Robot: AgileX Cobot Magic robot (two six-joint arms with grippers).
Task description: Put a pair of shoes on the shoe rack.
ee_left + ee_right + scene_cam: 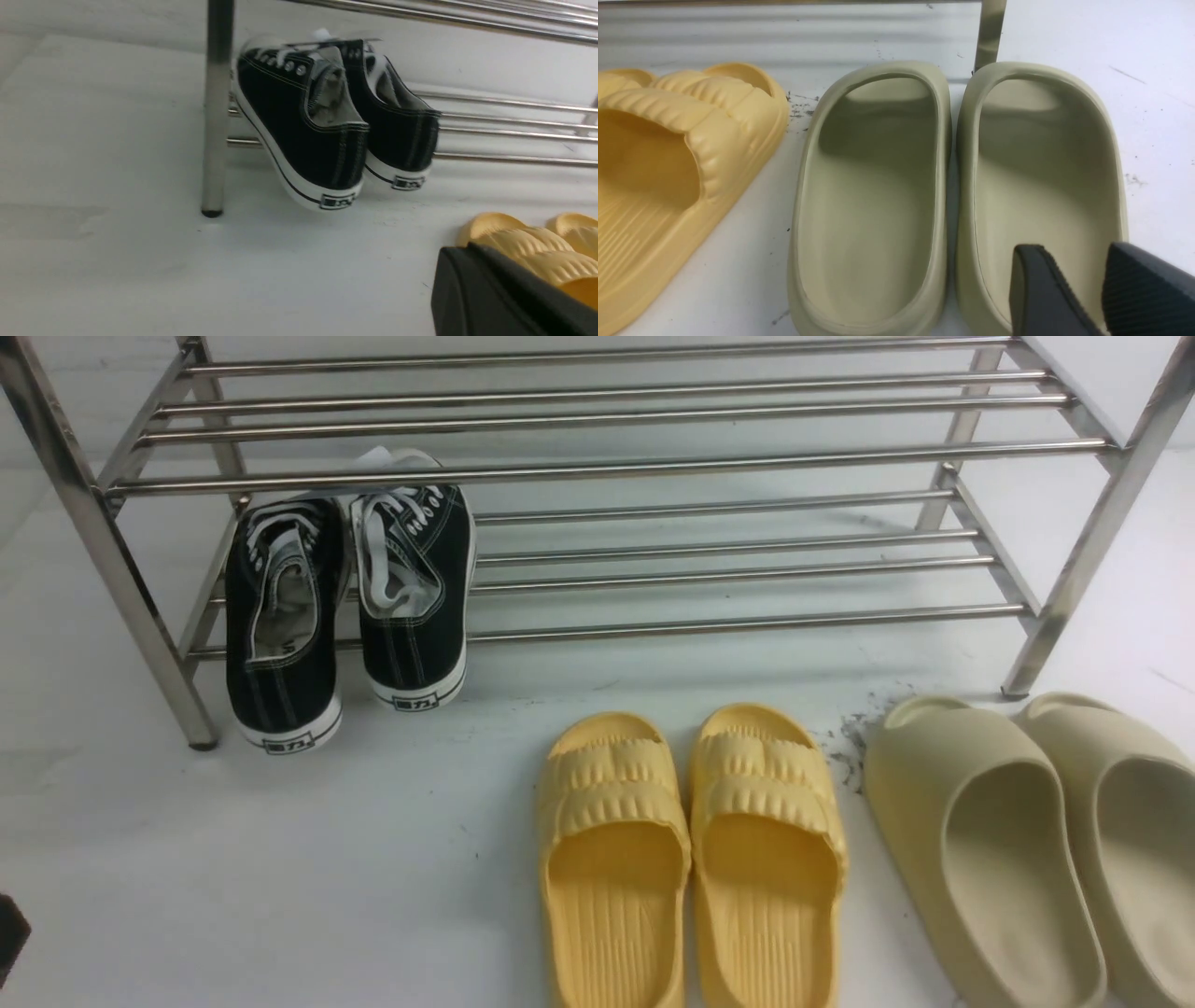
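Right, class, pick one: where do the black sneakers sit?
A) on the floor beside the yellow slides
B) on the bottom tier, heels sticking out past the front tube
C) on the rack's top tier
B: the black sneakers rest on the shoe rack's bottom tubes, near its left end, with their heels overhanging the front tube.

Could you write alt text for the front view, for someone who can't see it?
Two black sneakers lean side by side on the lower tier of a shiny steel shoe rack at its left end, heels hanging over the front tube. On the white floor in front sit yellow slides and, further right, beige slides.
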